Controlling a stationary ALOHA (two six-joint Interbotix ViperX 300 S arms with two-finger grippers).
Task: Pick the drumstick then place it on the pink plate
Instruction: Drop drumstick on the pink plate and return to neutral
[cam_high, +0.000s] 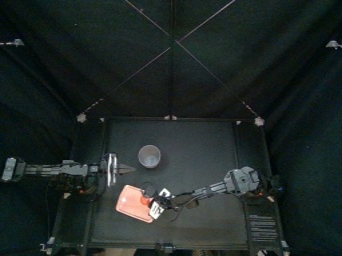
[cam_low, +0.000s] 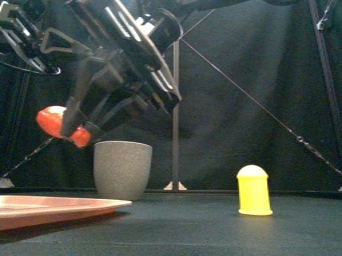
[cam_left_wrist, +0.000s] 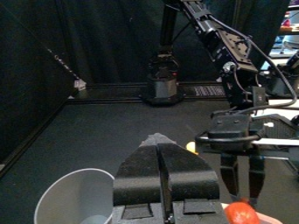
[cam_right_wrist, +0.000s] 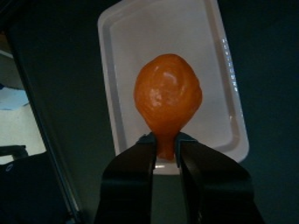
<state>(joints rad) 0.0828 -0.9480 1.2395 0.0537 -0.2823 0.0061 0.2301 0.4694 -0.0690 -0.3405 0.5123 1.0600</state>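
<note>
An orange drumstick (cam_right_wrist: 170, 87) hangs above the pink plate (cam_right_wrist: 122, 52), roughly sideways, with my right gripper (cam_right_wrist: 167, 142) shut on its thin end. The front view shows the drumstick (cam_low: 59, 121) held high over the plate (cam_low: 54, 208) at the table's front left. From above, the right gripper (cam_high: 156, 207) is over the plate (cam_high: 130, 204). My left gripper (cam_left_wrist: 159, 140) rests shut at the left side of the table, near the grey cup (cam_left_wrist: 65, 197), with nothing in it.
A tall grey speckled cup (cam_low: 122, 168) stands behind the plate, near the table's middle (cam_high: 150, 155). A yellow toy (cam_low: 254, 190) stands upright to the right of the cup. The right arm (cam_high: 221, 188) stretches across the front of the table.
</note>
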